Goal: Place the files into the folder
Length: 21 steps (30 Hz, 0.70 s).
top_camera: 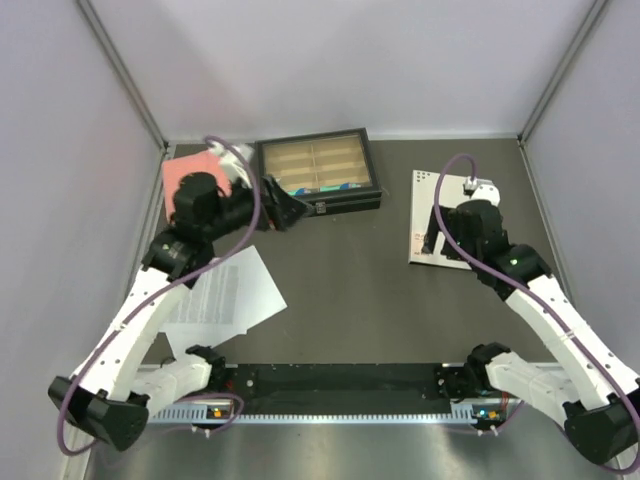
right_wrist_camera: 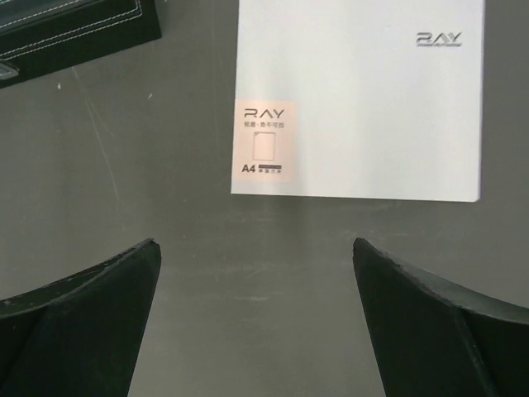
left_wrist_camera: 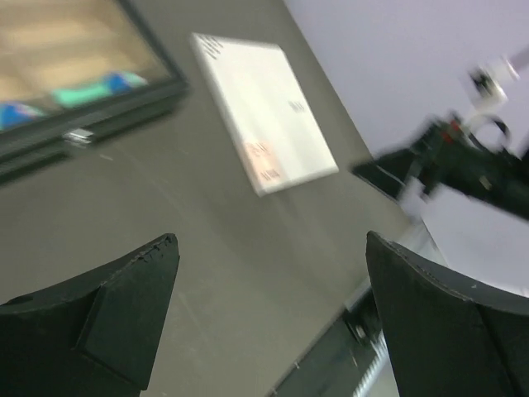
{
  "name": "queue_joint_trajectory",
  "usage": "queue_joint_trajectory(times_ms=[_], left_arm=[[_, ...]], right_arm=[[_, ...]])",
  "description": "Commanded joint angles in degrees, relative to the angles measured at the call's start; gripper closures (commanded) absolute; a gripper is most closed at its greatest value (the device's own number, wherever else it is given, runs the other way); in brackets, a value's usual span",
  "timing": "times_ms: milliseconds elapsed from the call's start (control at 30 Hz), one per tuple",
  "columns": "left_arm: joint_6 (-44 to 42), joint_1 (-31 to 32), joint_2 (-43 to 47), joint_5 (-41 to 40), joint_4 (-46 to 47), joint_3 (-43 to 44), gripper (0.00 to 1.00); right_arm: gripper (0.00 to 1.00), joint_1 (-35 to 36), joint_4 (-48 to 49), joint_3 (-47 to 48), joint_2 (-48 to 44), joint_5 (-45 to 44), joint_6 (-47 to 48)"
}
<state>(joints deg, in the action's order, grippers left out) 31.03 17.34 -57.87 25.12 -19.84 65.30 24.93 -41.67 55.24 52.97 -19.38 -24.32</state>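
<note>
In the top external view, the black-framed tray (top_camera: 318,170) with tan compartments stood at the far side of the dark table (top_camera: 350,300). The folder (top_camera: 428,205) lay closed and flat, white side up, to the right of the tray and apart from it, partly covered by the right arm. The files (top_camera: 225,290), white printed sheets fanned slightly, lay nearer the arm bases than the tray and to its left, well apart from it. A salmon-pink cloth (top_camera: 190,170) sat just left of the tray. The left gripper (top_camera: 288,210) hung just in front of the tray's near left corner. The right gripper (top_camera: 432,238) was over the folder, right of the tray; from this view I could not tell how either pair of fingers stood.

In the left wrist view, blurred, the left gripper (left_wrist_camera: 271,248) was released, its fingers spread wide with nothing between them. The tray (left_wrist_camera: 83,107) filled the upper left, the folder (left_wrist_camera: 264,107) lay to its right, and the right arm (left_wrist_camera: 463,165) showed farther right.

In the right wrist view, the right gripper (right_wrist_camera: 254,248) was also released and held nothing, its fingers wide apart above bare table. The folder (right_wrist_camera: 364,99) lay ahead, right of the tray's corner (right_wrist_camera: 74,33), with a small pink label (right_wrist_camera: 262,136) near its closest left corner.
</note>
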Motion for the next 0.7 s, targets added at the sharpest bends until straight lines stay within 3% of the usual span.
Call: queue_joint_trajectory(times_ms=[0,200,433,667], left_arm=[[-0.26,14.95,-1.98,-5.59,4.54,-3.85,0.01],[0.08,31.67,-5.67,-17.73,10.77,-11.75,0.01],[1.23,39.25,-13.84,-22.39,16.14,-13.27,0.02],[4.04,43.12,-23.69,-24.60,21.24,-11.95,0.06]], right_arm=[[0.01,-0.93,8.96,-4.52,-0.32,4.95,-5.12],[0.01,-7.96,23.80,-14.98,1.34,22.61,-10.22],[0.01,-16.56,32.95,-22.44,5.57,30.87,-16.81],[0.01,-31.41,45.95,-34.75,6.17,41.78,-25.07]])
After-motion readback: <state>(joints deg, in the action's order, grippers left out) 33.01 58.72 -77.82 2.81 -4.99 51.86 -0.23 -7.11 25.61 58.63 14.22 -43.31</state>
